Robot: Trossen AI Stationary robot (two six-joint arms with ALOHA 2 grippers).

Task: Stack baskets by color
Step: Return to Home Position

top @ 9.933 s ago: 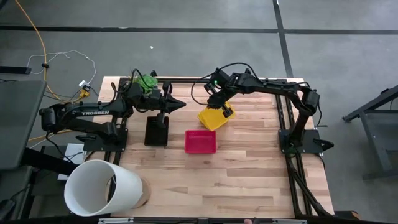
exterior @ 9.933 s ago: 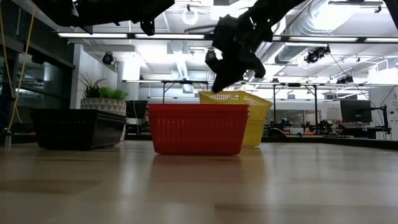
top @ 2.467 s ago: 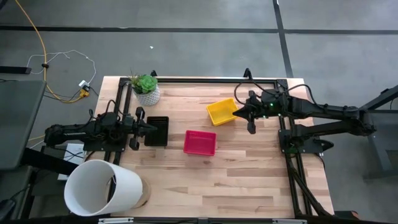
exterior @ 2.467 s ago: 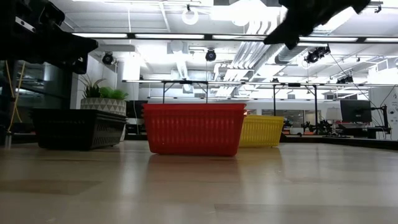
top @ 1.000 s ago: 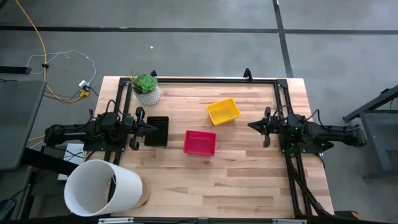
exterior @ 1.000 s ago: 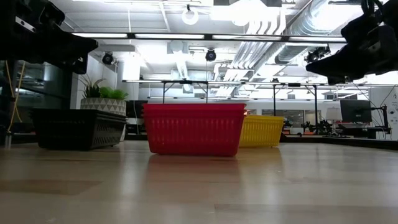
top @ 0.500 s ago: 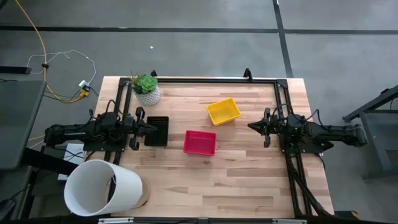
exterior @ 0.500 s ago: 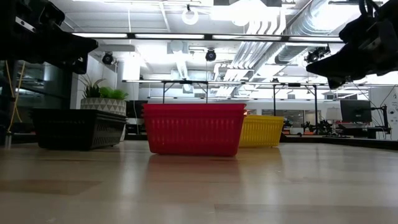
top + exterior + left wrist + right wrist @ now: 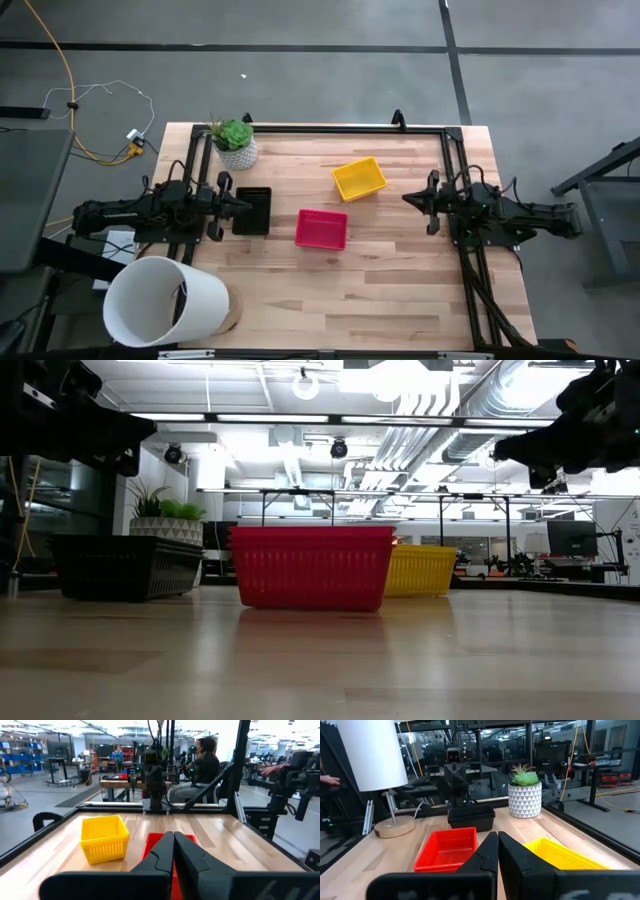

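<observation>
Left end effector (image 9: 245,207), right end effector (image 9: 406,199) (both closed) toward sides.

— What colours are the baskets?
— The yellow baskets (image 9: 359,179) are bright yellow, the red baskets (image 9: 321,229) pink-red and the black baskets (image 9: 252,210) black. All have fine latticed walls.
— And the rest?
— The table (image 9: 350,290) is pale wood in long strips. The lampshade (image 9: 165,300) is plain white. The pot (image 9: 524,800) is white with a grey diamond pattern, and its plant (image 9: 235,132) is green.

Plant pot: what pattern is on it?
White plant pot with dark geometric lines; clearest in right wrist view.
</observation>
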